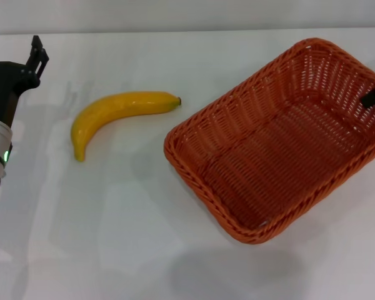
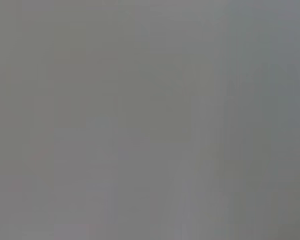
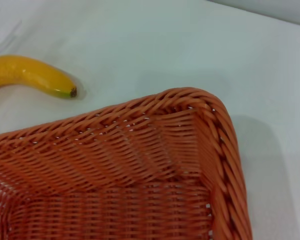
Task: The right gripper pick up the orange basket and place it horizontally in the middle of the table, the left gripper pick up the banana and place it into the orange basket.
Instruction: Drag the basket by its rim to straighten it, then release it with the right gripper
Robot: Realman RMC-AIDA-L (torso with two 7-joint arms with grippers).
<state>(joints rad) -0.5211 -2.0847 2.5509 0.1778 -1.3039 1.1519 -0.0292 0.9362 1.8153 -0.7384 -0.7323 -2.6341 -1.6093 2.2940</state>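
Orange basket [image 1: 281,150] sits skewed, woven, open-topped; banana [image 1: 119,112] curved, yellow.

A broad white table [image 1: 175,250] fills almost the whole head view, smooth and faintly glossy, with soft grey shadows pooling toward 6 o'clock and lighter, diffuse patches at 9 o'clock. Its far edge runs straight across at 12 o'clock, and above that line sits a narrow band of pale grey wall [image 1: 187,12], plain and unmarked. The light is even and soft, casting only blurred shadows. In the right wrist view the same white surface spreads out, meeting a strip of grey wall at 1 o'clock. The left wrist view shows only a flat, featureless grey field.
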